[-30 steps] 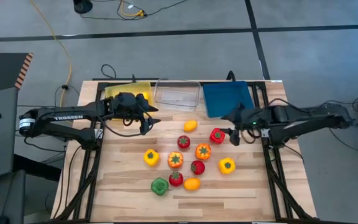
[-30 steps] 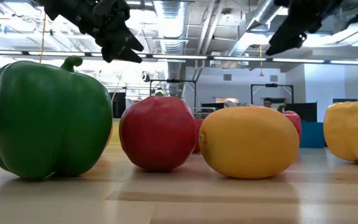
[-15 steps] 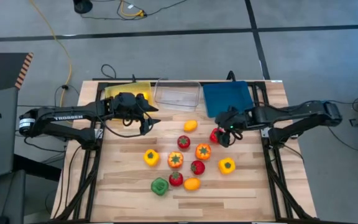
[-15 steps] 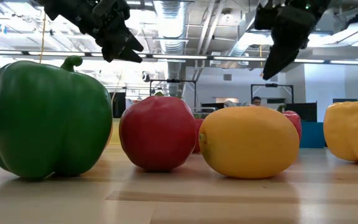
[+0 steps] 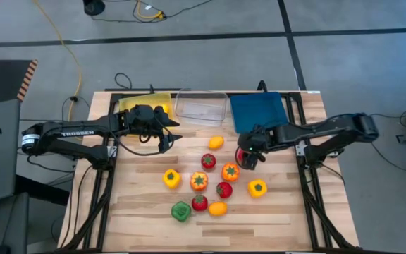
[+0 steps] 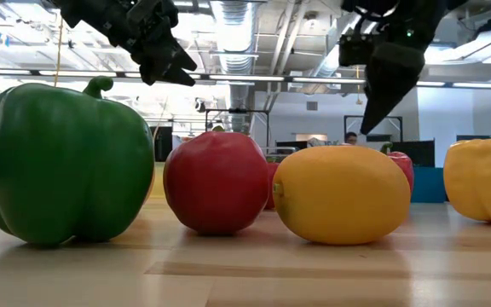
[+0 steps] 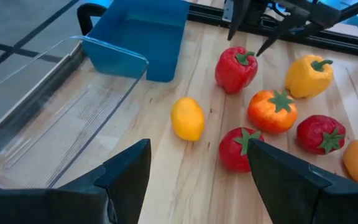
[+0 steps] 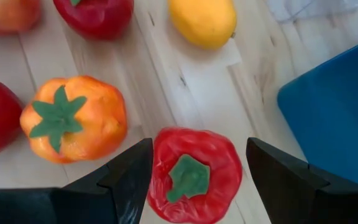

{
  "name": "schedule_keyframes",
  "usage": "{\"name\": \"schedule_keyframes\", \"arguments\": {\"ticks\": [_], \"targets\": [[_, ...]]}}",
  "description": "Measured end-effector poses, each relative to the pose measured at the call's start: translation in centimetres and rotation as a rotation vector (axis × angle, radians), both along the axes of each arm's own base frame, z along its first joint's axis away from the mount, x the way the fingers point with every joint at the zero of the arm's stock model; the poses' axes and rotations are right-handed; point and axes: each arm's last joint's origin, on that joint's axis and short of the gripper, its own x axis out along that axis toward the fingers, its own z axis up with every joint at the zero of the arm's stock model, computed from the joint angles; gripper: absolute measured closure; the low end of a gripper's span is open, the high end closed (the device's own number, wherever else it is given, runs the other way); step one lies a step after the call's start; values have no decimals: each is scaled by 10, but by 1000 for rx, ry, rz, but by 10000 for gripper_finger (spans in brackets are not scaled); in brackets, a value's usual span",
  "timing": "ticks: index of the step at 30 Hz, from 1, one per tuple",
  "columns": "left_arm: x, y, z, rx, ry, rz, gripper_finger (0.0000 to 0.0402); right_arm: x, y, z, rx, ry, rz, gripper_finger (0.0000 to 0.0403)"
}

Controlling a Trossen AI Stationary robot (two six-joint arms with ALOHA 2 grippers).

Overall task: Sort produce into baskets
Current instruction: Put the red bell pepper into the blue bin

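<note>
The produce lies in a cluster on the wooden table's middle: a red pepper (image 8: 194,174), an orange green-topped fruit (image 8: 73,121), a lemon (image 8: 202,20), and yellow, green and red pieces nearer the front. My right gripper (image 5: 245,155) is open and hangs over the red pepper (image 5: 240,152), one finger on either side; I see no touch. My left gripper (image 5: 171,137) is open and empty, above the table in front of the yellow basket (image 5: 143,102). The clear basket (image 5: 201,107) and the blue basket (image 5: 258,111) stand along the far edge.
A green pepper (image 6: 62,162), a red fruit (image 6: 216,181), an orange-yellow fruit (image 6: 343,194) and a yellow pepper (image 6: 484,183) stand close to the table's near edge. The blue basket's corner (image 8: 334,99) is right beside the red pepper. Bare wood lies at the left and right.
My right gripper has gone toward the table's left edge and down, from beside the blue basket to over the red pepper, which now stands between its open fingers. The pepper has stayed in place. The left arm has kept still.
</note>
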Motion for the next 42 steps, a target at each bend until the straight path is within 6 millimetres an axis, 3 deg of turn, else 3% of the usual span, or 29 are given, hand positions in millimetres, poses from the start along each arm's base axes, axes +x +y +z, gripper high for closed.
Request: {"name": "schedule_keyframes", "arguments": {"ticks": [31, 36, 42], "targets": [[0, 0, 0, 0, 0, 0, 148, 3, 0, -6, -11, 44, 63, 114], [0, 0, 0, 0, 0, 0, 148, 3, 0, -6, -24, 51, 92, 86], [0, 0, 0, 0, 0, 0, 148, 3, 0, -6, -31, 55, 107, 24]]}}
